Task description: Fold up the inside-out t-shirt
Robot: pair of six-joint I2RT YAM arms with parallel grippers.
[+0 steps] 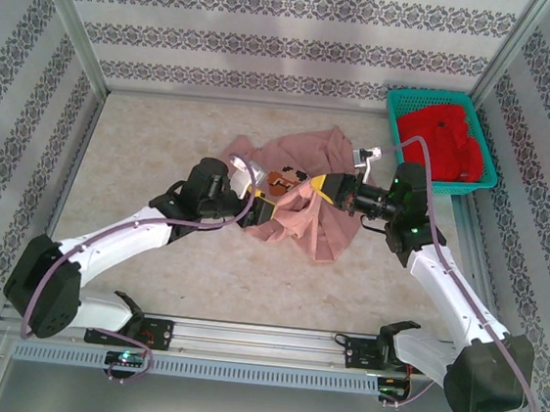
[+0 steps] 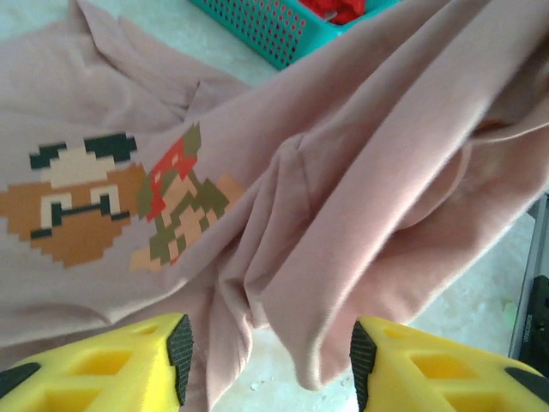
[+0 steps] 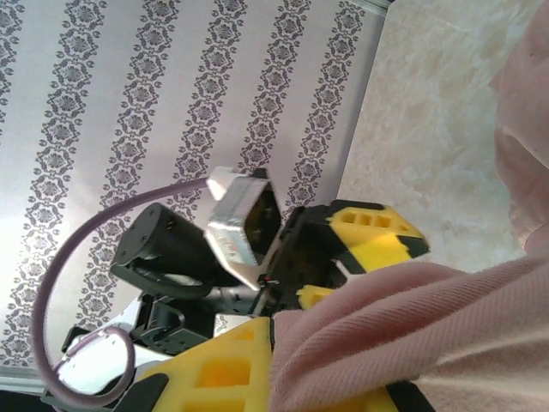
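The inside-out t-shirt (image 1: 300, 155) lies bunched, salmon-pink, in the middle of the table, with a pixel-figure print (image 2: 129, 202) showing. My left gripper (image 1: 260, 207) is at its near-left edge. In the left wrist view the left gripper (image 2: 268, 356) is open, and a drooping fold of the t-shirt (image 2: 386, 154) hangs between its yellow fingers (image 2: 163, 356) above the bare table. My right gripper (image 1: 319, 184) faces it from the right. In the right wrist view the right gripper (image 3: 296, 390) is shut on a thick fold of the t-shirt (image 3: 429, 326), lifted off the table.
A teal basket (image 1: 484, 154) holding a bright red garment (image 1: 445, 135) stands at the back right, close behind the right arm. Patterned walls and metal posts enclose the table. Bare tabletop (image 1: 144, 143) lies to the left and in front of the shirt.
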